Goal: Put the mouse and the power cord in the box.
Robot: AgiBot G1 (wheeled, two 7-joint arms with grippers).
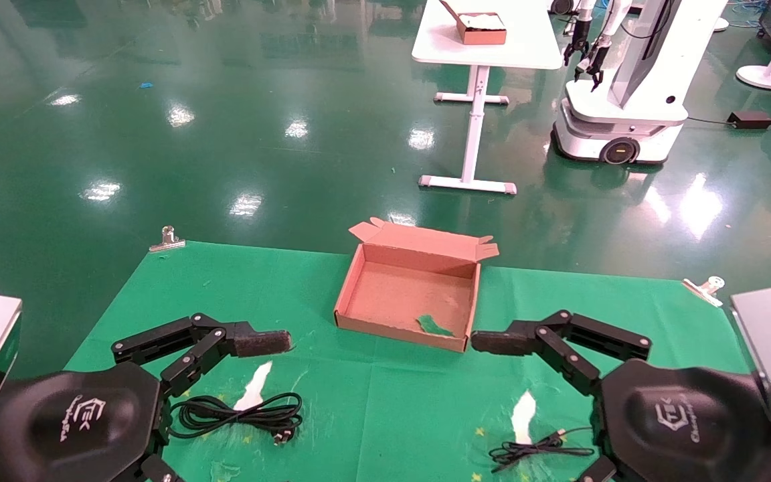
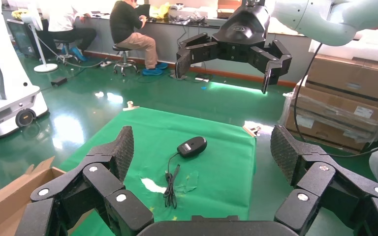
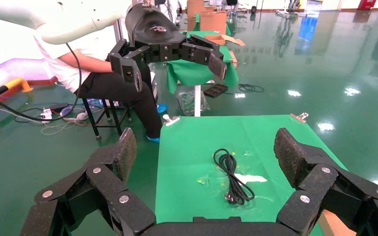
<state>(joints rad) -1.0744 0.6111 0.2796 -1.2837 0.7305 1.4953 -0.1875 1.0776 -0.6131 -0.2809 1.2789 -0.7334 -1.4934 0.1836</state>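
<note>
Green cloth over the worktop [image 1: 372, 415], glossy green floor behind it, another robot parked by a white table in the background. From the head view, the box [image 1: 409, 294] sits open and bare of both items, just a green scrap in it, between the two hands and a bit beyond them. The left hand [image 1: 178, 408] hangs low on its side with the power cord [image 1: 241, 412] coiled on the cloth just beside it, toward the robot. The right hand [image 1: 546, 402] mirrors it, and the mouse's thin cable lies bundled just beside it on the near side; the mouse body is hidden here behind the hand.

Left wrist view: the left hand's fingers [image 2: 120, 150] are spread wide, gripping nothing. Looking across, you can see the mouse [image 2: 192, 146] on the cloth, below the right hand, which is splayed and empty too.

Right wrist view: same deal, fingers [image 3: 288, 152] apart, nothing held, and the cord is lying on the cloth, seen between them.

So I'd say nothing's been packed yet, this is the very start. Next move probably calls for one hand to drop onto its nearest item, pinch it, and carry it forward and inward to the box.
</note>
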